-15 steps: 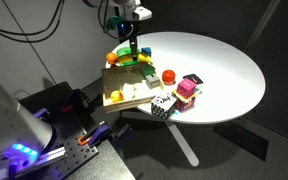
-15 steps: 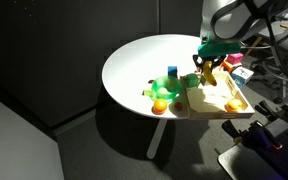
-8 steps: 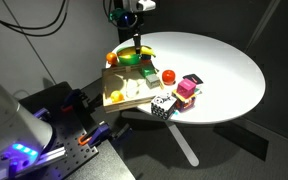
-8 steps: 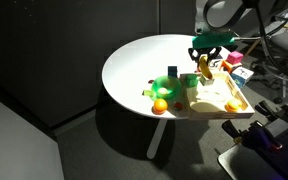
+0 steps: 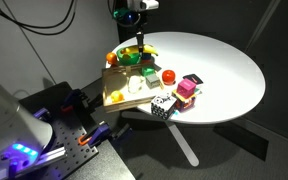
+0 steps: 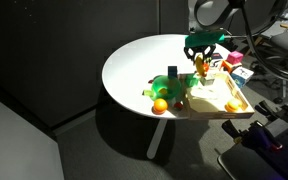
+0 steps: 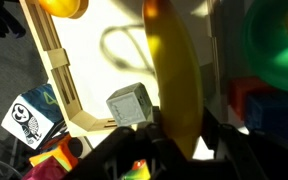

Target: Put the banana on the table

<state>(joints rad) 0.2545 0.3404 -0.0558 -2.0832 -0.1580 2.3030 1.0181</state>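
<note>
The yellow banana (image 7: 174, 70) is held in my gripper (image 7: 174, 128), whose fingers are shut on its upper part. In both exterior views the banana (image 5: 145, 50) (image 6: 202, 66) hangs in my gripper (image 5: 140, 44) (image 6: 201, 56) above the end of the wooden tray (image 5: 131, 98) (image 6: 222, 100). It touches nothing below. The round white table (image 5: 219, 65) (image 6: 139, 60) lies under and beyond it.
A grey cube (image 7: 132, 105) sits on the tray beside the banana. An orange ball (image 6: 160, 105) and a red piece (image 5: 168, 76) lie by the bowl. Pink and black blocks (image 5: 187, 88) and a dice (image 5: 161, 106) stand past the tray. A small yellow round piece (image 5: 115, 97) is on the tray.
My gripper has carried the banana a little away from the tray's middle, toward the green bowl and the table. The other objects have not moved.
</note>
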